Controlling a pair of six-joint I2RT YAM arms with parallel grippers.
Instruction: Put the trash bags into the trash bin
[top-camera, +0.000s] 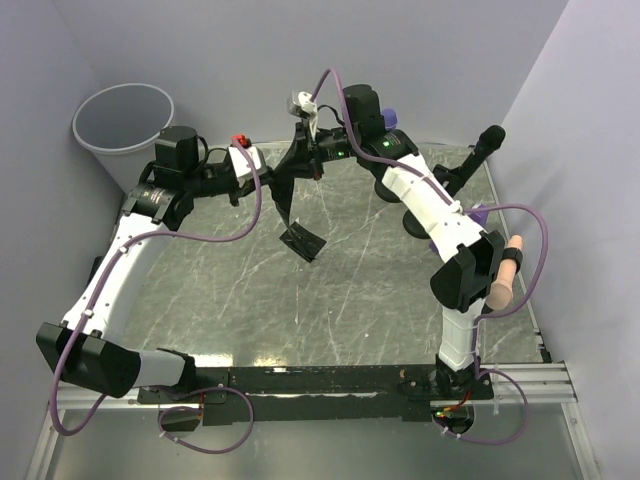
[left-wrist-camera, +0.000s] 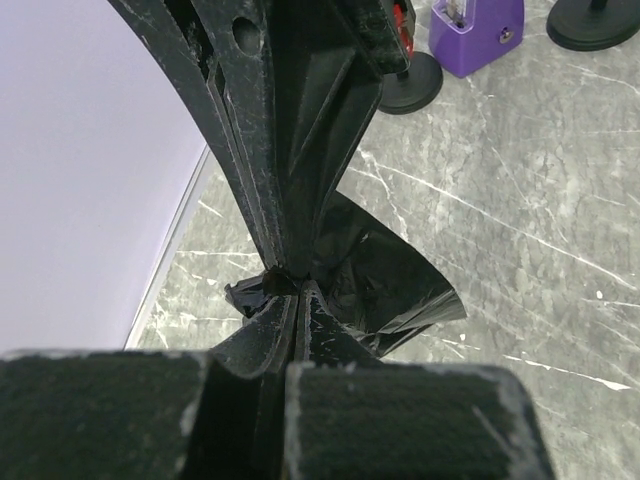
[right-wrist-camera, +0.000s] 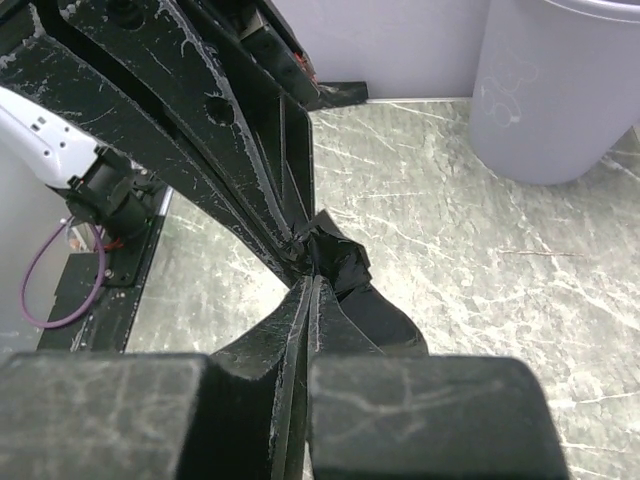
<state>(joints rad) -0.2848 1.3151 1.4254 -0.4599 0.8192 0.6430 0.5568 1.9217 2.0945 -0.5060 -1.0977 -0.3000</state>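
Two pincers meet tip to tip above the far middle of the worktop (top-camera: 350, 300), with one black trash bag (top-camera: 303, 241) pinched where they join. The left pincer (top-camera: 284, 163) reaches in from the left. In its own wrist view, the left pincer (left-wrist-camera: 292, 300) has its fingers pressed together with no gap, and crumpled black film is caught at their tips. The right pincer (top-camera: 308, 150) comes in from the right. Seen from its own wrist camera, the right pincer (right-wrist-camera: 312, 287) is likewise fully closed, with a wad of the trash bag (right-wrist-camera: 340, 265) bunched right at its fingertips and a fold of film running down between them. Each wrist view also shows the other arm's fingers slanting down from above to the same knot of plastic.

Below the grip, the trash bag (left-wrist-camera: 385, 285) hangs as a narrow strip that widens into a glossy flap. Whether its lower end touches the worktop I cannot tell.

Well apart from the bag, the trash bin (top-camera: 125, 118) stands upright in the far left corner, close to both walls and just behind the left arm's wrist motor. The trash bin (right-wrist-camera: 560, 90) appears pale grey and smooth-walled in the right wrist view, with its base on the marbled surface. No part of the bag is over or inside it.

A purple block (left-wrist-camera: 475, 35) and a black round base (left-wrist-camera: 410, 85) sit on the far right side of the worktop.
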